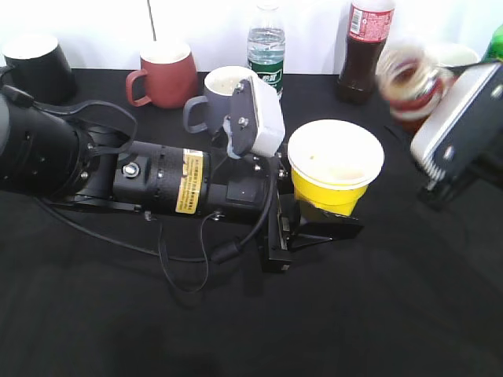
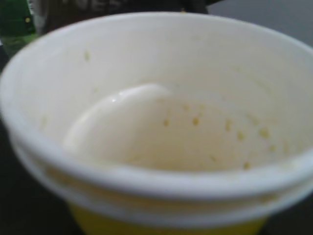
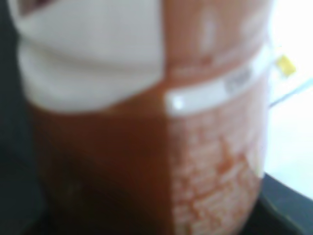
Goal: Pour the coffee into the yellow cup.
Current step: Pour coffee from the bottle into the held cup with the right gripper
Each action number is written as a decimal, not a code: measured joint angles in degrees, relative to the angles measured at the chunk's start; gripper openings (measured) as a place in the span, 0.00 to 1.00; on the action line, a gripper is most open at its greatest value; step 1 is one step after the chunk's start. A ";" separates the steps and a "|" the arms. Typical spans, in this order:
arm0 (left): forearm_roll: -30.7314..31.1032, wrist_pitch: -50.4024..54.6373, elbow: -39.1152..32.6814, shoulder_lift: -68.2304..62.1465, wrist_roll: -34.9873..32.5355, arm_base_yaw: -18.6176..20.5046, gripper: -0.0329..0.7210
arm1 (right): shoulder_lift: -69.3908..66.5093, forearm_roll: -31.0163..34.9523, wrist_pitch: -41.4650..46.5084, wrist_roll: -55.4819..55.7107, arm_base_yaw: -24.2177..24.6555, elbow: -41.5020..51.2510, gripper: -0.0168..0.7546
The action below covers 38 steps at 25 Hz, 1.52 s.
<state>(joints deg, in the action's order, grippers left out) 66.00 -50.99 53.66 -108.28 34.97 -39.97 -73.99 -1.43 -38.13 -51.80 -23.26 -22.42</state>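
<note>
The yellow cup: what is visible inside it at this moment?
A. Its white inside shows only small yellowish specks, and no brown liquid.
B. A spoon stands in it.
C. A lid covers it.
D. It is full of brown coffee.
A: in the left wrist view the yellow cup has a white inside with only scattered yellowish specks, and no brown liquid.

A black table (image 1: pixel 393 314) carries several things along its back edge. At the far left stands a black cup (image 1: pixel 38 67). Beside it is a red-brown mug (image 1: pixel 167 75), then a grey mug (image 1: pixel 214 98). Behind stand a clear water bottle (image 1: pixel 266 45) and a dark cola bottle (image 1: pixel 365 51).
</note>
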 joint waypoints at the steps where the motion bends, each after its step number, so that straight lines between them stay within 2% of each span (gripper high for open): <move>1: 0.00 -0.12 0.00 0.00 0.00 0.00 0.63 | 0.00 0.00 -1.50 -2.68 0.00 0.00 0.72; 5: 0.06 -2.46 0.00 0.00 0.00 -0.06 0.63 | 0.00 2.40 -9.44 -7.75 0.05 0.00 0.72; 17: 7.89 -3.49 0.00 0.00 1.81 -0.06 0.63 | 0.00 2.83 -10.20 -21.06 0.05 0.00 0.72; 26: 8.21 -3.50 0.00 0.00 1.93 -0.06 0.63 | 0.00 2.83 -10.21 -28.93 0.05 0.00 0.72; 38: 8.34 -3.93 0.00 0.00 1.93 -0.06 0.63 | 0.00 2.83 -10.27 -32.19 0.05 0.00 0.72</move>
<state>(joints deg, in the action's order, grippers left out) 74.35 -54.93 53.66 -108.28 36.90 -40.03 -73.99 1.40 -48.40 -83.99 -23.21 -22.42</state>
